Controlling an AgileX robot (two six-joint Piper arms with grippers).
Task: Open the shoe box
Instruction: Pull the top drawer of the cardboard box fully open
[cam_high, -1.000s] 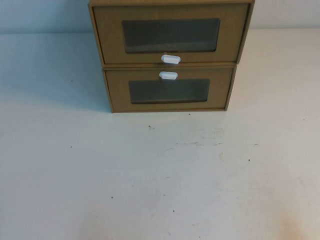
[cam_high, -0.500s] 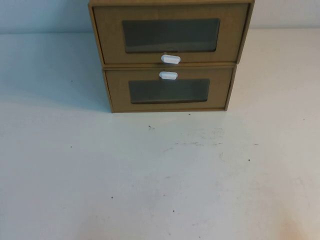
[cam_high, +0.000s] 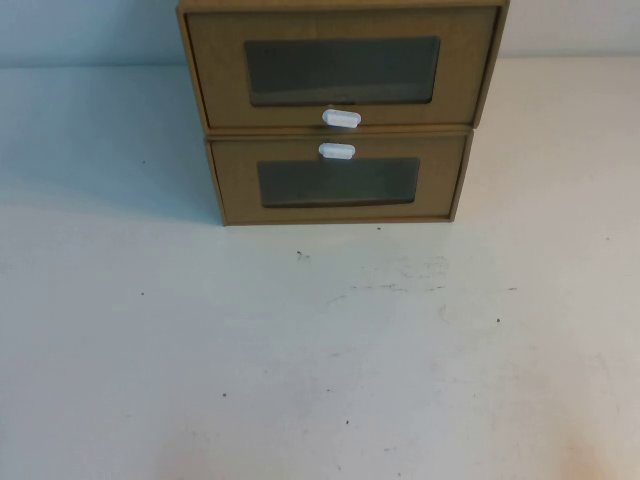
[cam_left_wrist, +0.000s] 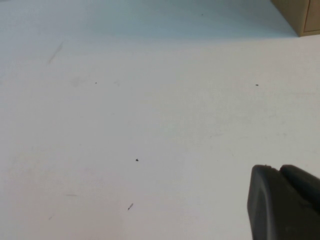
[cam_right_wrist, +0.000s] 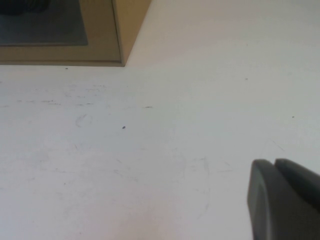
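Two brown cardboard shoe boxes are standing stacked at the far edge of the counter (cam_high: 320, 350). The upper shoe box (cam_high: 215, 70) is resting squarely on the lower shoe box (cam_high: 235, 185). Both fronts are sitting closed and flush.

Each front is carrying one dark window, two in all, and one white handle. The upper handle (cam_high: 341, 118) is sitting below its window and the lower handle (cam_high: 337, 151) above its window, so the two are lying just apart across the seam of the stack.

Open counter, marked only by small specks, is extending in front of the stack and to both its sides.

Two claws are present, neither showing in the high view.
- The left claw (cam_left_wrist: 278, 172) is hanging over open counter, well apart from the stack's corner. Its fingers are pressing together and holding nothing.
- The right claw (cam_right_wrist: 274, 165) is hanging nearer the lower shoe box's front corner, fully closed and holding nothing.
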